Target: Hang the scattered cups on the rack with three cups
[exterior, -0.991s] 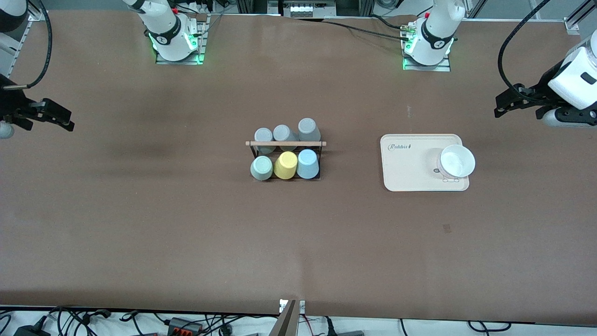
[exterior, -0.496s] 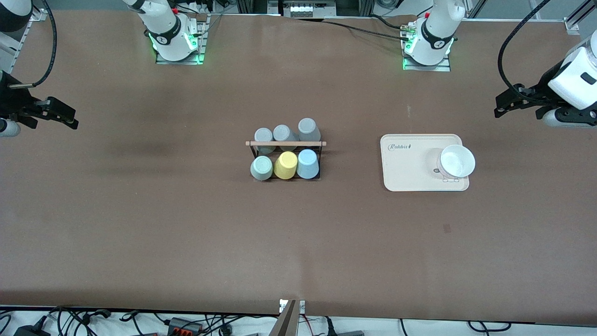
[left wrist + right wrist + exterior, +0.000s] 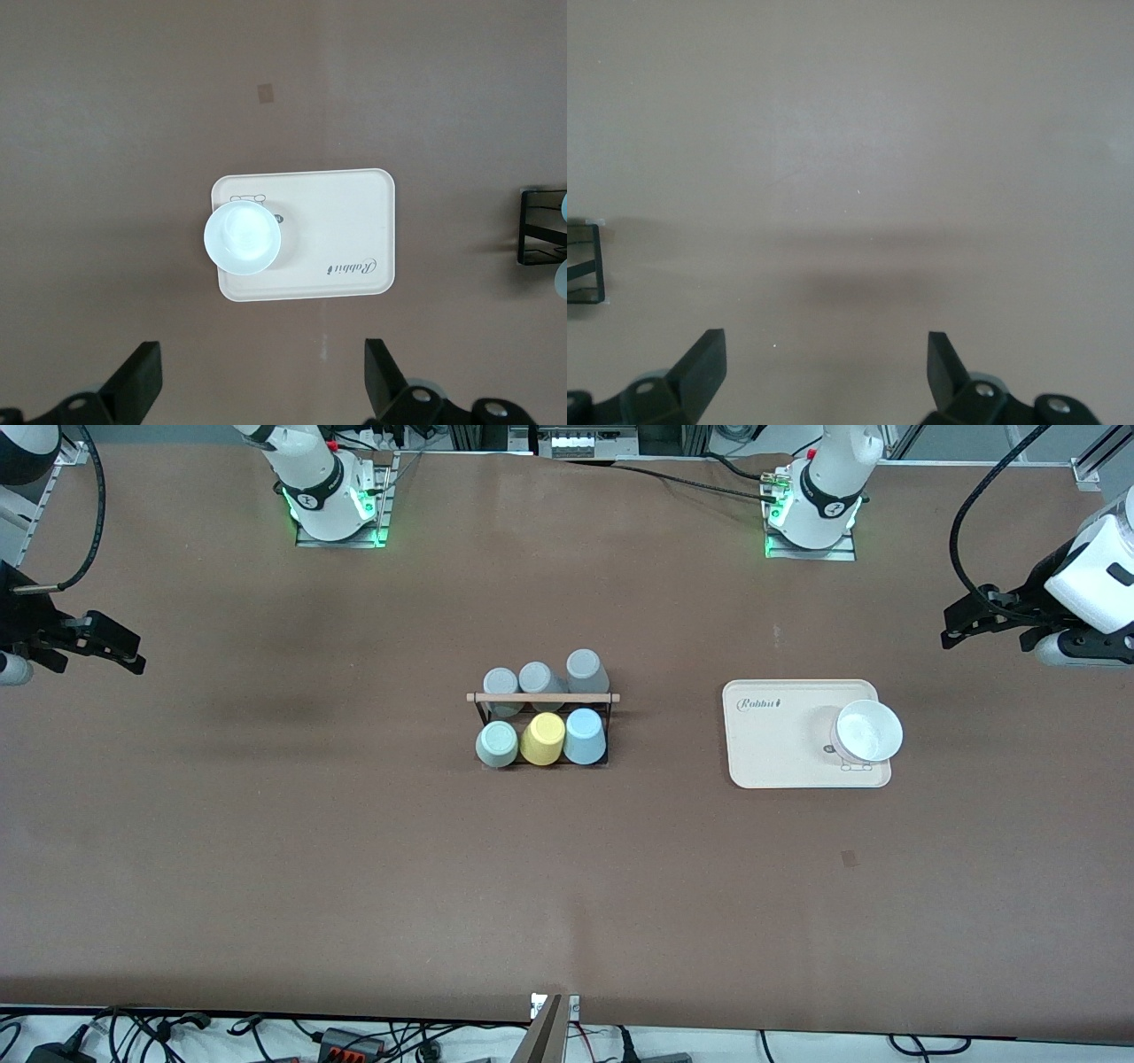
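Both end effectors (image 3: pixel 133 657) (image 3: pixel 952 636) (agape) over table (image 3: pixel 354 850) ends.

Left gripper (image 3: pixel 257 390): fingers wide apart, holding nothing, above bare table (image 3: pixel 106 133).
Tray (image 3: pixel 345 221): ahead of the gripper, cream.
Bowl (image 3: pixel 243 237): white, on tray.

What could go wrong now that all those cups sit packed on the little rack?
The six cups crowd the rack: a gripper reaching for the green cup or blue cup might bump the yellow cup between them. The white bowl overhangs the tray edge and could tip if nudged. Both the left gripper and right gripper wait open over the table's ends.
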You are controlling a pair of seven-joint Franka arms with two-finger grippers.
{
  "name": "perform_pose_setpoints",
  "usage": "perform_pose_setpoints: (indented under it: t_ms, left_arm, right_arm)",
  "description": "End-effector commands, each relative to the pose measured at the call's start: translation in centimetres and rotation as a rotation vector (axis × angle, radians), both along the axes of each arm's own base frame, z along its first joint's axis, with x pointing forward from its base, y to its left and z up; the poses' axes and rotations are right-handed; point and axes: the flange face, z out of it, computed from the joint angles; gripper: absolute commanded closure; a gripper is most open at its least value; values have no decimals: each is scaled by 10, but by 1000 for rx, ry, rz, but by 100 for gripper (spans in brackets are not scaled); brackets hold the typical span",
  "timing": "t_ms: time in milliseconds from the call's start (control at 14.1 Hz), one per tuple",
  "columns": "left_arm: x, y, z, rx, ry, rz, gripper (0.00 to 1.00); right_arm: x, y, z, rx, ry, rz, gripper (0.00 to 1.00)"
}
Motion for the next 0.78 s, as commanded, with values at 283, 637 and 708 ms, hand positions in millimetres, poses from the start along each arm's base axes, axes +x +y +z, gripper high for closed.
perform_pose_setpoints:
  t_ms: [283,637,708]
  left_arm:
    - [0,0,4,17,-3,-9,0]
    - [-3,2,6,17,3,-8,0]
    - [-3,3,6,17,5,-5,0]
  right_arm:
    - [-9,-5,5,17,1,6,0]
    - [-11,-2,5,22,10,4,0]
    - [-11,0,6,22,12,1,0]
